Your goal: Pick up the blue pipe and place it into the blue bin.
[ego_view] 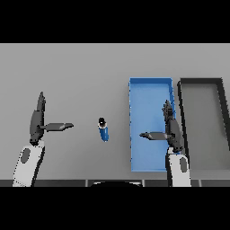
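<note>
Head view shows the blue pipe (pixel 103 129) lying on the counter (pixel 81 72) between both robot hands: left robot hand (pixel 38 123) spread open, right robot hand (pixel 170 130) spread open over the blue bin (pixel 148 90).

Both arms look the same tbh. The forearms are white, boxy shells with a grey oval patch set into the top near the wrist. The left hand (pixel 36 123) and right hand (pixel 173 132) are dark charcoal, nearly black, with long slim fingers (pixel 39 105) that taper to points and a flat thumb blade. No cables or markings that I can make out.
</note>
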You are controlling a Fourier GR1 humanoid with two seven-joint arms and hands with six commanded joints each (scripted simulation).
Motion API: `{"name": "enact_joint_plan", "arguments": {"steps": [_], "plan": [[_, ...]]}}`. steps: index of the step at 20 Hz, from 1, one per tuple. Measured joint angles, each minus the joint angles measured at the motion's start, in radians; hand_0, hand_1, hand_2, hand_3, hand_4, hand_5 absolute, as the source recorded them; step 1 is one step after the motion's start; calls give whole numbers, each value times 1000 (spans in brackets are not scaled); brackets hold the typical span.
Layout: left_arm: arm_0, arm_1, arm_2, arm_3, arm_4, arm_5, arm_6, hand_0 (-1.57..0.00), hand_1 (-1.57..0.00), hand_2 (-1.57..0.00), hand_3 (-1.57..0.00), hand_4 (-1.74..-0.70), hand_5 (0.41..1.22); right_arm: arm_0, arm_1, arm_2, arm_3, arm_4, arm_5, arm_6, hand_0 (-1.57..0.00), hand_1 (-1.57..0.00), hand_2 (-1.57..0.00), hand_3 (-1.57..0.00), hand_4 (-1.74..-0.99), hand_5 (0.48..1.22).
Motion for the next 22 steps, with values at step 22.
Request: {"name": "enact_joint_plan", "arguments": {"steps": [22], "plan": [[69,183,-206,-93,-15,-452,-105,1,1,1,1,-1113,497,47,-177,50,-72,152,51,-118,1,1,1,1,-1164,617]]}}
